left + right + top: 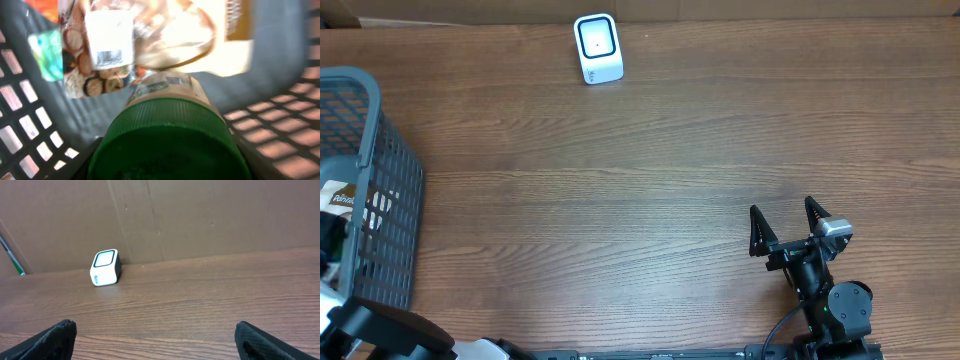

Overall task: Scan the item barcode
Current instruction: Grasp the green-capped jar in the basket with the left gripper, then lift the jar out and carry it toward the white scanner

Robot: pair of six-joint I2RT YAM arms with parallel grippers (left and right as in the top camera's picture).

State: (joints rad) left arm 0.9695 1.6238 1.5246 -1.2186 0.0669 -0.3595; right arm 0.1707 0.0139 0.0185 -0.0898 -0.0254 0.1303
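Left end effector (162, 162): sits deep inside the grey basket (392, 170) at the left edge of the desk (650, 200), hard up against the green lid (165, 135) of a jar (170, 87). Shows almost nothing of its own fingers, only dark slivers to either side of the lid, but is pinching the jar.

Jar: lies in the basket with the lid toward the wrist camera and the labelled body pointing away. Seems to touch a printed packet (80, 75) just behind it, though blur and glare make that uncertain. Packet: carries a white label with a barcode (109, 47), facing up toward the camera. Around both, grey lattice walls on the left and right.

Right end effector (783, 212): hovers near the near right corner of the desk, spread wide and holding nothing, with only bare wood between the fingers (55, 337). Points toward the far edge.

Scanner (598, 47): a small white box with a dark-rimmed window, standing at the far edge of the desk, left of the middle, well apart from both the basket and the right end effector. Stands just in front of a brown cardboard wall (200, 215).
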